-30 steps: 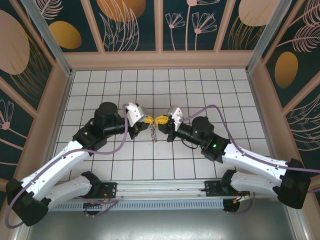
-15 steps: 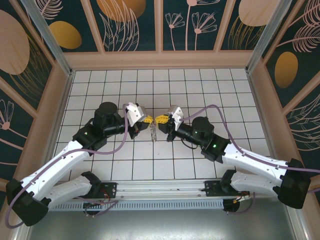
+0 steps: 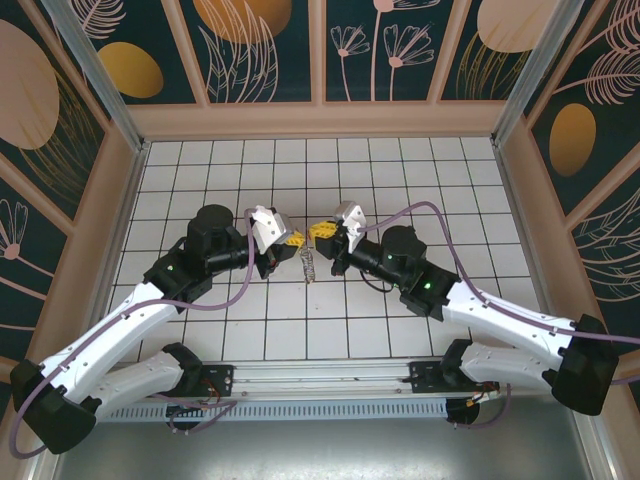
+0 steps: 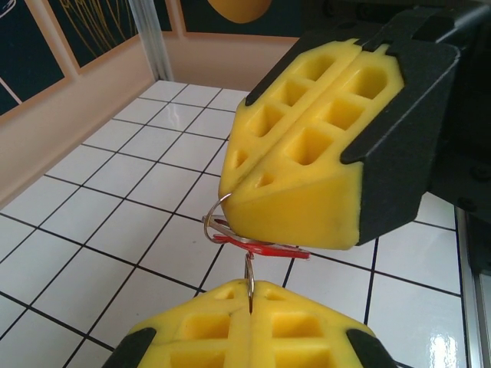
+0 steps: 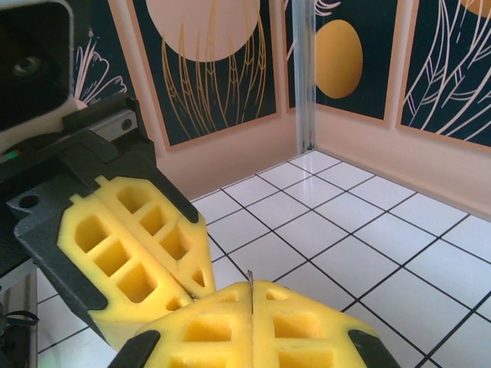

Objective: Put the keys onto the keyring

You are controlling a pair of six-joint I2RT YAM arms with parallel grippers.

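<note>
A white tiled floor (image 3: 400, 170) with dark grout lines covers the work surface. A pale wooden kerb (image 3: 320, 120) frames it. Above the kerb stand dark teal wall panels (image 3: 265, 50) painted with gold discs and cream feathery leaves, and aluminium posts (image 3: 90, 60) stand at the 11 and 1 o'clock corners. A metal rail (image 3: 320, 408) carrying the arm bases runs along the 6 o'clock edge. The tiles are glossy and show reflections close to the claws.

From above, the left arm reaches in from 7 o'clock and the right arm from 4 o'clock. Their tips nearly meet just above the middle of the floor.

The left claw (image 3: 291, 241) has its yellow pads pressed together on a thin wire standing in their seam. The keyring (image 3: 308, 264) hangs at 6 o'clock below this tip, its twisted silvery strand dangling above the tiles.

The right claw (image 3: 322, 231) sits just beside the left one, at about 2 o'clock from it. Its pads are also closed, with a thin sliver of metal in their seam, seemingly the edge of the key (image 4: 261, 247).

In the left wrist view the key's red tag lies flat just under the right claw's pad tips, directly over the left claw's seam. A silvery loop of wire curls out at 9 o'clock from the tag. I cannot tell whether the key is threaded onto the loop.
</note>
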